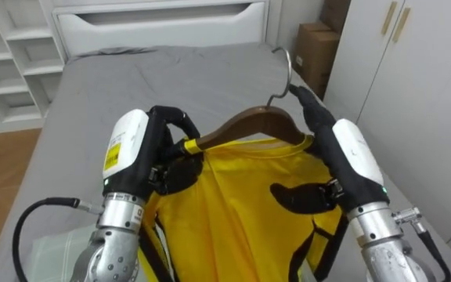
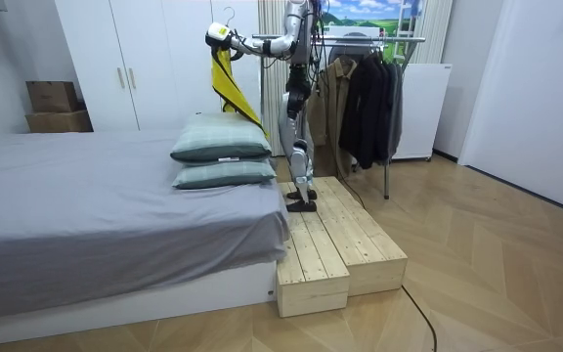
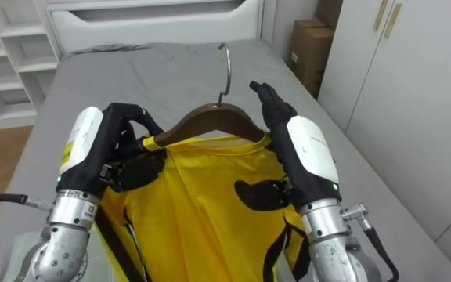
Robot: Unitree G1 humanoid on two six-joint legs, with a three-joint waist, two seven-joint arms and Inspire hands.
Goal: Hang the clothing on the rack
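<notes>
Robot: stands upright on a low pale wooden platform (image 2: pixel 330 244) at the foot of the bed, both arms raised in front of it and reaching out over the bed
Left hand (image 1: pixel 163 141): fingers curled over the left end of the brown wooden hanger (image 1: pixel 249 121), gripping it where the cloth's shoulder sits
Right hand (image 1: pixel 323 125): fingers straight, pointing up clear of the hanger's right arm, not wrapped round it; the fingertips are beside the hook, above its base
Hook: a thin silver metal hook (image 1: pixel 283 66) rises from the middle of the hanger, its curved top free in the air above the bed, hung on nothing
Clothing: a yellow garment with black markings (image 1: pixel 241 211) is draped on the hanger and hangs down between the two forearms; in the room view it falls as a long yellow strip above the pillows
Bed: a wide bed with a grey cover (image 1: pixel 131 78) and a white headboard (image 1: pixel 155 23) lies under the held hanger
Pillows: two grey-green pillows (image 2: pixel 221 147) are stacked at the bed's corner nearest the robot
Rack: a metal clothes rack (image 2: pixel 374 41) stands on the room view's right of the robot, with dark coats (image 2: pixel 369 98) hanging on it
Surroundings: white wardrobe doors (image 2: pixel 145 59), brown cardboard boxes (image 1: pixel 315 47) beside them, and a white open shelf unit (image 1: pixel 6 55) on the bed's other side
</notes>
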